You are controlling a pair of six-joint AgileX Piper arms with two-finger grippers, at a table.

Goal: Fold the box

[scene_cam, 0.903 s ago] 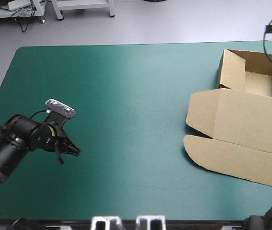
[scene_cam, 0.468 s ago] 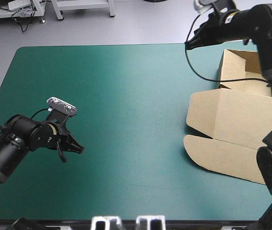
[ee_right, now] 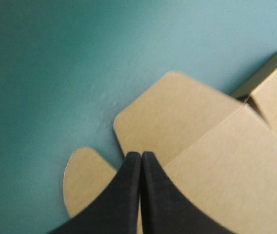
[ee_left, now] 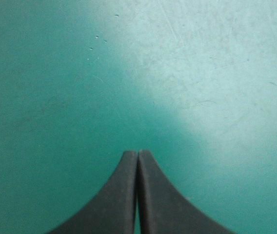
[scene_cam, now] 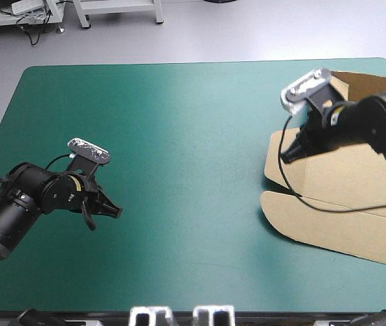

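My left gripper (scene_cam: 116, 213) and right gripper (scene_cam: 287, 157) are pressed together, empty; the box (scene_cam: 342, 224) at three o'clock has tray walls up, lid flat, unfolded.

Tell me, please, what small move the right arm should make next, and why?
Probably open the right gripper: its fingers are shut, tip over the box, by its flat lid's rounded flap, so it cannot grip any edge as it stands.
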